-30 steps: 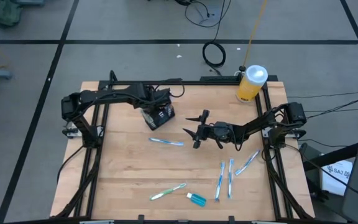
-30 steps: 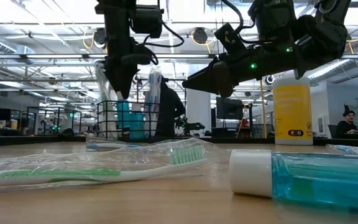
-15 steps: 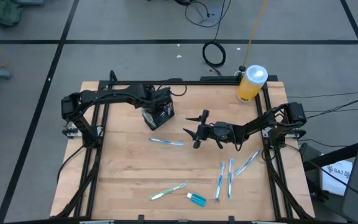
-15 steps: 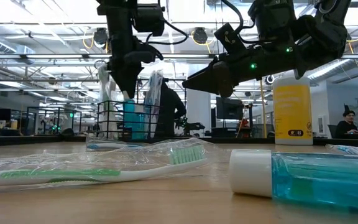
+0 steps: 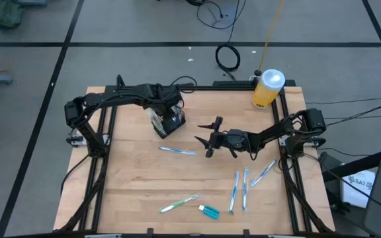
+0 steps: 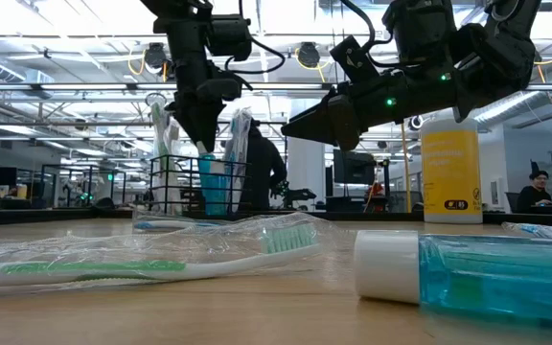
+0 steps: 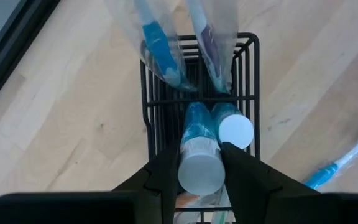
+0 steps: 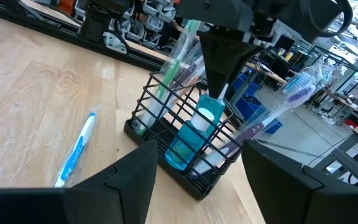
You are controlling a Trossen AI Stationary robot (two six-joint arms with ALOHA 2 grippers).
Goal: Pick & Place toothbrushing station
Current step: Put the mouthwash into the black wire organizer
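The toothbrushing station is a small black wire-mesh caddy point(image 5: 170, 123) standing on the table's far left part. It also shows in the right wrist view point(image 8: 156, 127). It holds wrapped toothbrushes point(image 7: 160, 50) and two small blue bottles with white caps. My left gripper point(image 7: 199, 163) stands over the caddy, pointing down, shut on one of these bottles point(image 8: 191, 134). My right gripper point(image 5: 208, 140) is open and empty, hovering above the table's middle, to the right of the caddy. My left gripper pinches the small blue bottle at its white cap point(image 7: 199, 177) between its two fingers, one on each side. The fingers come from above, pointing down. The bottle leans a little, its lower end point(image 8: 175, 155) inside the caddy.
A tall yellow bottle with a white cap point(image 5: 267, 89) stands at the far right corner. Wrapped toothbrushes lie loose on the table: one by the caddy point(image 5: 177, 151), several near right point(image 5: 238, 190), a green one point(image 5: 179, 203). A small blue bottle point(image 5: 209, 211) lies near the front edge.
My left gripper, still shut on the small blue bottle, has gone a little toward the table's right edge and tipped slightly. The bottle has shifted rightward within the caddy. The caddy has stayed where it was.
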